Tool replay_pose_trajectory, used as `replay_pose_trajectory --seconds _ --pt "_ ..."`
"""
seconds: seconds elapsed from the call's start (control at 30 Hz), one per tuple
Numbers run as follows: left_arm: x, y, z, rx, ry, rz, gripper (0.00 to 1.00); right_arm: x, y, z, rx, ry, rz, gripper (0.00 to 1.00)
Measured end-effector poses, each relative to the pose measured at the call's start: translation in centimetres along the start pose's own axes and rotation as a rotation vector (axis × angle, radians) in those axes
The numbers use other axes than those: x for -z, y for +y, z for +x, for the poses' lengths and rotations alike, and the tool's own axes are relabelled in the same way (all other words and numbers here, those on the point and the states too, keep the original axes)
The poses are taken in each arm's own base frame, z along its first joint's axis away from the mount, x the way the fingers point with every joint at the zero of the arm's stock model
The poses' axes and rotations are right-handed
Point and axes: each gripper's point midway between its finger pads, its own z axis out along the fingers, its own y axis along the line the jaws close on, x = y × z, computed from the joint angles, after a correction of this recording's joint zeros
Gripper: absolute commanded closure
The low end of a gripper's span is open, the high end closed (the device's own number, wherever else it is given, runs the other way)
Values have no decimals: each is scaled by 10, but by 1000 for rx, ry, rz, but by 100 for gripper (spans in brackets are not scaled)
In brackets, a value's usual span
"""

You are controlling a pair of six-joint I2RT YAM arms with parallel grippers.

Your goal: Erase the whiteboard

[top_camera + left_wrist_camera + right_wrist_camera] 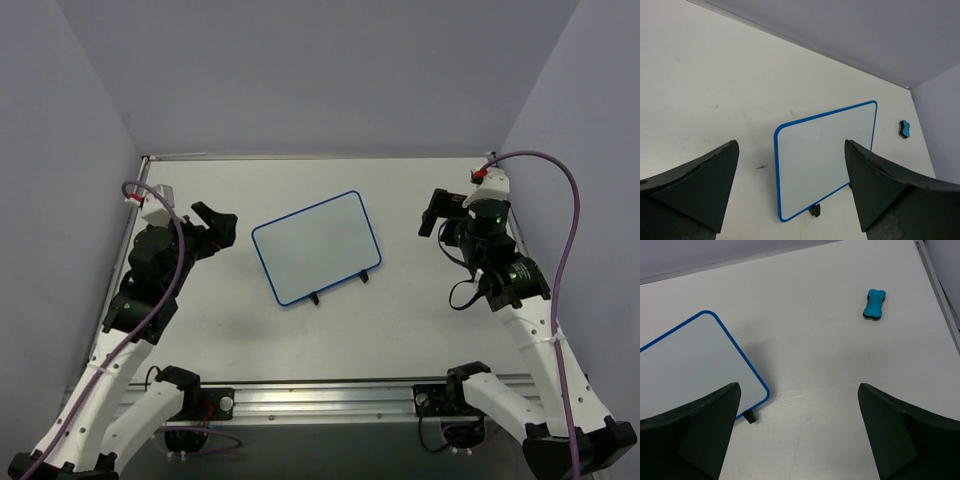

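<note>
The whiteboard (pixel 315 245), white with a thin blue frame and two small black feet, stands tilted on the table's middle; its surface looks blank. It also shows in the left wrist view (pixel 825 155) and the right wrist view (pixel 690 360). A small teal eraser (pixel 874 304) lies on the table to the board's right, also in the left wrist view (pixel 904 129); it is hidden in the top view. My left gripper (pixel 216 224) is open and empty left of the board (pixel 791 150). My right gripper (pixel 432 212) is open and empty right of it (pixel 800 390).
The white table (pixel 300 330) is walled by purple-grey panels at the back and sides. A metal rail (pixel 330 395) runs along the near edge between the arm bases.
</note>
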Motion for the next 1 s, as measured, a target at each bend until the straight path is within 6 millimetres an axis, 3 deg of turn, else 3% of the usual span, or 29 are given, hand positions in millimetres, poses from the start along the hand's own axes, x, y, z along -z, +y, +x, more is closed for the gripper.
replay_pose_trajectory --seconds 0.17,0.27,0.43,0.63,0.77,1.0 --pt "37 9 -45 -71 -36 -146 6 13 -6 -6 1 -18 29 0" --pt "55 17 -57 -153 -37 -194 6 22 -8 -10 4 -43 44 0" --pt "59 54 -53 -326 -14 -342 6 30 -26 -18 40 -102 181 0" --pt "61 111 -39 -360 34 -530 6 34 -47 -22 55 -144 321 0" --pt "68 108 -39 -369 18 -508 6 44 -48 -24 45 -163 313 0" --pt "88 100 -47 -347 -59 -454 6 83 -52 -37 -5 -258 252 0"
